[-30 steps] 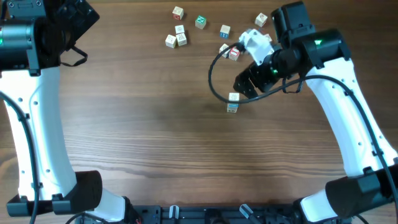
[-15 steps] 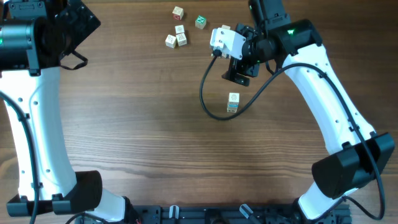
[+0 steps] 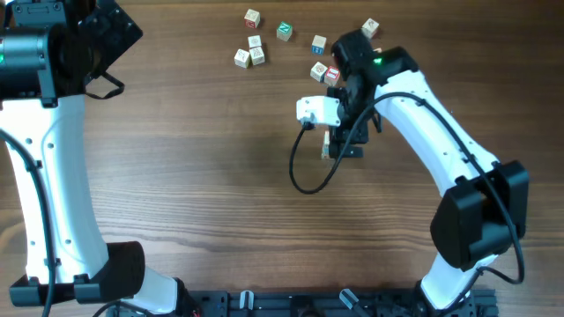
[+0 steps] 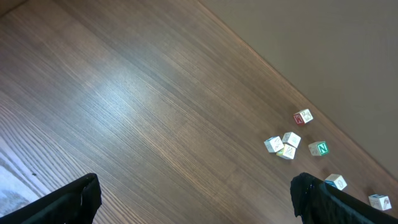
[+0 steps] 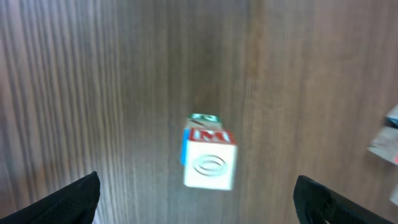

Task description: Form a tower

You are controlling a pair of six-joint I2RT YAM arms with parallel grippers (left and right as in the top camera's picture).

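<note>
The tower (image 5: 210, 152) is a short stack of letter cubes on the wooden table. Its top face is white with an oval ring, and red, blue and green sides show below it. In the overhead view only a pale sliver of the tower (image 3: 327, 148) shows under my right arm. My right gripper (image 5: 199, 202) hangs open straight above the stack, its fingers wide on either side and apart from it; from overhead the right gripper (image 3: 342, 139) covers most of the stack. My left gripper (image 4: 196, 199) is open and empty, far off at the back left (image 3: 115, 35).
Several loose cubes (image 3: 255, 48) lie at the back of the table, with two more (image 3: 325, 73) just behind the tower and one (image 3: 370, 28) further right. The left wrist view shows the same cluster of cubes (image 4: 286, 144). A black cable (image 3: 300, 167) loops left of the tower.
The right arm has swung from behind the tower to directly over it, now covering most of it from above. The left arm has not moved.
</note>
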